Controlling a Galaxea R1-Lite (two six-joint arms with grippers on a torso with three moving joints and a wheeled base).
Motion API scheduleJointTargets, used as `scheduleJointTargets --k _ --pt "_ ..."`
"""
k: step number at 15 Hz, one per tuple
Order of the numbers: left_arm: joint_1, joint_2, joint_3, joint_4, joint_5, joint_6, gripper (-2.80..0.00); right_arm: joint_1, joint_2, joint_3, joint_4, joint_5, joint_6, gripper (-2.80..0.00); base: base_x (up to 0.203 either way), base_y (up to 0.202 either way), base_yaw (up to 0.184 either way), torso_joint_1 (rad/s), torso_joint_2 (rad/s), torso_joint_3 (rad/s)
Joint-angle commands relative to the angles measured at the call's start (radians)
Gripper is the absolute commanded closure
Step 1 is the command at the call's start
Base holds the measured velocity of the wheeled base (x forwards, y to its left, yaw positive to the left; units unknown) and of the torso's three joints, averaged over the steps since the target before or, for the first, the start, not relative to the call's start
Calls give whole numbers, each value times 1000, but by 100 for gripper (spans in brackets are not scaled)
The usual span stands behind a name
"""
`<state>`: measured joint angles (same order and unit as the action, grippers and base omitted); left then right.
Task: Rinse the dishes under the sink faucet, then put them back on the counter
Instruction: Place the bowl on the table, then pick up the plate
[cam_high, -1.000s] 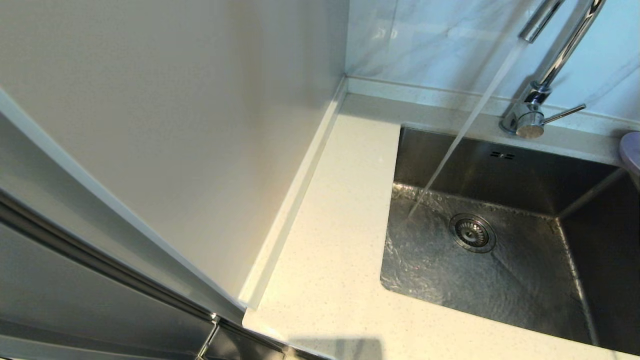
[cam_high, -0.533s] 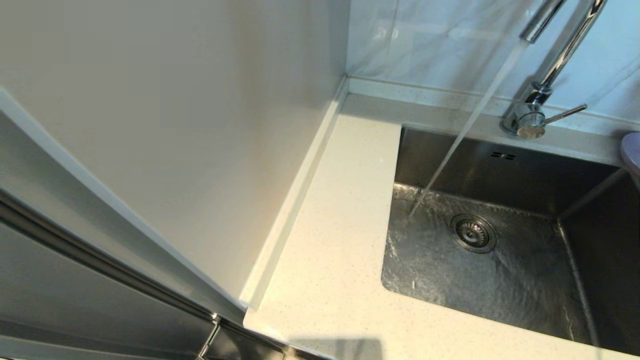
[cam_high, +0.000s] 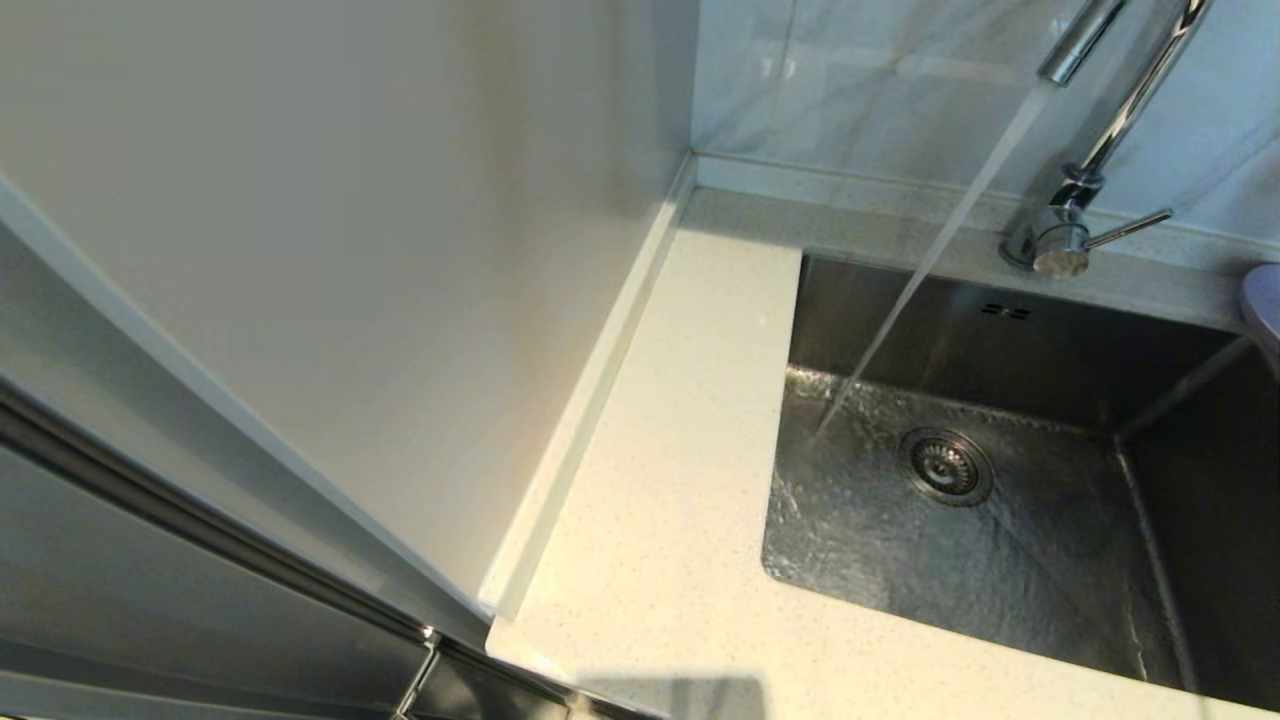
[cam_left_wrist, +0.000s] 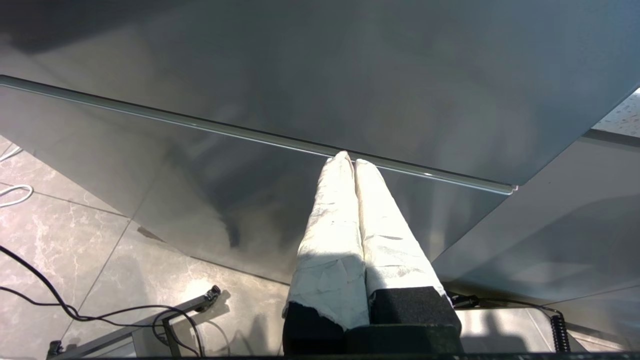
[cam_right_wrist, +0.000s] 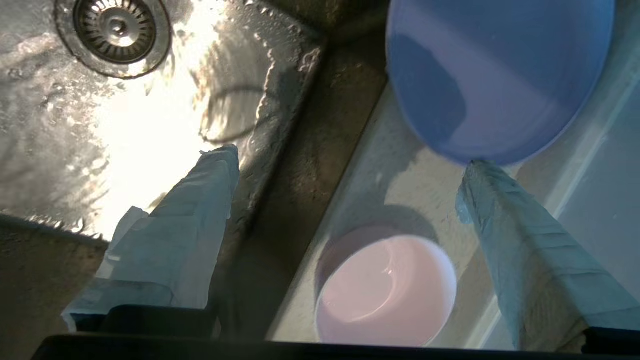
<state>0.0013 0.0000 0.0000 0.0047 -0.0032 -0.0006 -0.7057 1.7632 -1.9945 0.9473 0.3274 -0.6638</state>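
Along the table's (cam_high: 660, 520) left edge a tall cream panel (cam_high: 350, 280) rises, with a grey cabinet front (cam_high: 120, 560) lower down beside it. Down by that cabinet, outside the head view, the left pincer (cam_left_wrist: 348, 161) is parked with its two white-wrapped fingers pressed together, holding nothing; tiled floor (cam_left_wrist: 60, 240) and black cables (cam_left_wrist: 75, 312) lie beneath it.

Right of the bare strip of table comes the sink (cam_high: 1000, 340), sunk into the worktop. A stream of water (cam_high: 930, 260) falls slantwise from the faucet (cam_high: 1060, 235), which stands on the table's back edge with its thin lever pointing right, and lands on the wet sink floor just left of the round drain (cam_high: 945, 466). Two small overflow slots (cam_high: 1005, 311) show in the sink's back wall.

At the table's right side, beyond the sink's right rim, the lilac plate (cam_right_wrist: 500, 75) lies on the table, only its edge showing in the head view, and the pink bowl (cam_right_wrist: 387, 292) sits upright near it, apart from it. The right pincer (cam_right_wrist: 347, 172) hangs above the sink's right rim, spread wide and empty: one finger is over the wet sink floor, the other's tip appears just at the plate's rim, though contact cannot be told.
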Motion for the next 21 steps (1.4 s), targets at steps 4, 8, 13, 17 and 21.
scheduleJointTargets --k 4,8,13,17,21 --pt "0 0 0 0 0 -1 0 -1 41 -1 47 12 -5 0 0 0 0 0 0 0" --pt "0 0 0 0 0 1 0 12 33 -1 31 22 -8 0 0 0 0 0 0 0" --pt "0 0 0 0 0 1 0 14 16 -17 104 119 -2 0 0 0 0 0 0 0" --pt "0 0 0 0 0 1 0 82 -70 -17 501 87 75 0 0 0 0 0 0 0" --pt "0 0 0 0 0 1 0 143 -172 -14 583 6 136 0 0 0 0 0 0 0"
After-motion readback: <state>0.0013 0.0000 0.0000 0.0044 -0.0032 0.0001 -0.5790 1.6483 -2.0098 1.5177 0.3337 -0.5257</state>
